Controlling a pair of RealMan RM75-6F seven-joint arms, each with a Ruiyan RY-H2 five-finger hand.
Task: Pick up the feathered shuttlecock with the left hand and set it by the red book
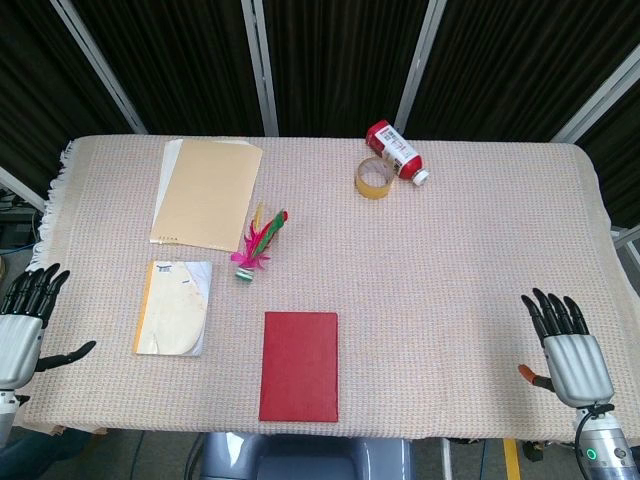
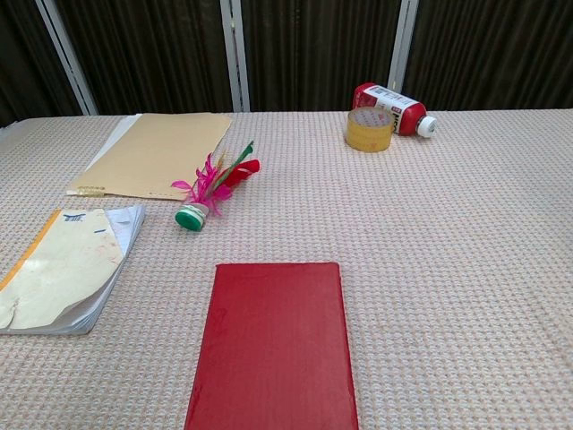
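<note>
**Shuttlecock untouched, both hands parked at the desk edges**

The feathered shuttlecock [image 1: 258, 245] lies on its side on the cloth-covered desk [image 1: 450, 270], green base toward the robot, feathers fanned toward the far edge. It sits just beyond the red book [image 1: 299, 365], between the manila folder [image 1: 207, 192] and the worn notebook [image 1: 174, 307], close to the folder's near corner. The left hand [image 1: 25, 320] rests at the left desk edge, fingers spread and holding nothing; the right hand [image 1: 568, 350] sits at the near right corner, likewise open and empty. The chest view shows neither hand.

The likeliest trouble is the grasp itself: the shuttlecock is light and lies flat, so closing fingers may push it across the cloth or crush the feathers rather than catch the base. Reaching in from the left, the hand must pass over the notebook, whose curled cover could snag and drag.

Open cloth lies on both sides of the book, widest to its right. The book's near end sits close to the desk's front edge, so a placement beside its far half looks safer. The tape roll [image 1: 374, 178] and red bottle [image 1: 396, 151] lie close together at the far side.
</note>
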